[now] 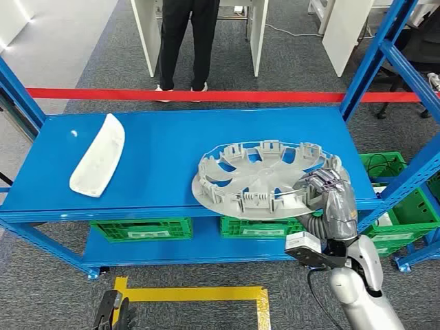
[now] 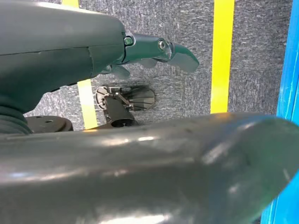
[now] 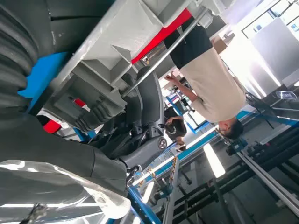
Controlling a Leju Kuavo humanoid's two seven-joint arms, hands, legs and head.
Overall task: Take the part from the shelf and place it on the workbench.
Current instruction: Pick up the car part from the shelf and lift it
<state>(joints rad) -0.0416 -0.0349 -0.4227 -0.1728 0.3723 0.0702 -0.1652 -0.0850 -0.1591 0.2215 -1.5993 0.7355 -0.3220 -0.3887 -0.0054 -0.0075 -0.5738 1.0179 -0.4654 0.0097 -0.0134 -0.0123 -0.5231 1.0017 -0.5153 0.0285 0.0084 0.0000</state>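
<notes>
A large grey wheel cover [image 1: 254, 179] lies on the blue shelf [image 1: 155, 158] at the right, its near rim hanging over the shelf's front edge. My right hand [image 1: 329, 192] grips its right rim. In the right wrist view the dark fingers [image 3: 141, 112] curl around the cover's ribbed grey underside [image 3: 116, 28]. A white curved part [image 1: 98, 157] lies on the shelf's left side. My left hand [image 1: 111, 313] hangs low over the carpet, well away from the shelf. The left wrist view shows that hand [image 2: 70, 51] holding nothing, a finger [image 2: 159, 49] stretched out.
A person [image 1: 187, 41] stands behind the shelf, beyond a red barrier strip [image 1: 207, 95]. Green crates [image 1: 140, 229] sit on the lower level, with another [image 1: 399, 199] at the right. A slanted blue upright [image 1: 373, 62] rises at the right. Yellow floor tape [image 1: 197, 294] marks the carpet.
</notes>
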